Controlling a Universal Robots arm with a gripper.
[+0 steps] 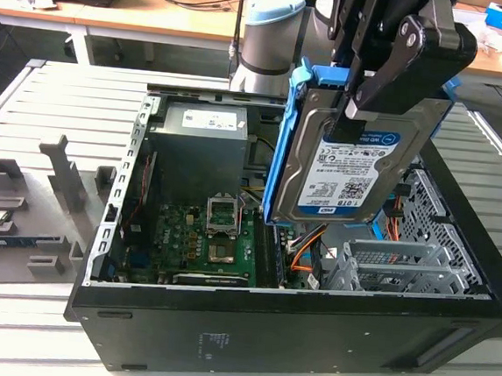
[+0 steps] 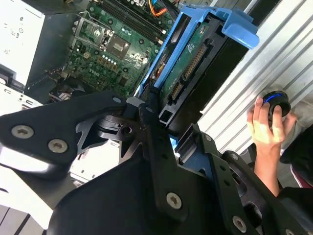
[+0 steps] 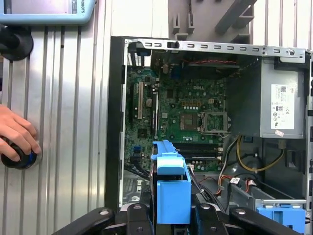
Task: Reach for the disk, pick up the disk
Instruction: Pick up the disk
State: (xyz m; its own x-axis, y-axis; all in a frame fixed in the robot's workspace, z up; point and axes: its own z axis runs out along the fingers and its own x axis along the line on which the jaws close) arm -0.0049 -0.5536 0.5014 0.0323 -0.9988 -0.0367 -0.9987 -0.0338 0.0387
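The disk (image 1: 349, 175), a silver hard drive with a white-and-blue label in a bright blue carrier, hangs upright above the open computer case (image 1: 266, 317). My gripper (image 1: 352, 109) is shut on its upper edge, one black finger across the labelled face. In the second wrist view the disk (image 2: 188, 58) is seen edge-on, its green board showing, clamped by the gripper (image 2: 171, 126). The first wrist view has the blue carrier (image 3: 171, 188) standing between the black fingers (image 3: 133, 215), over the case's inside.
Inside the case lie a green motherboard (image 1: 203, 237), a grey power supply (image 1: 197, 148) and a metal drive cage (image 1: 394, 266). A grey foam tray (image 1: 19, 221) with parts sits at the exterior view's left. A person's hand (image 3: 17, 137) rests on a black knob on the slatted table.
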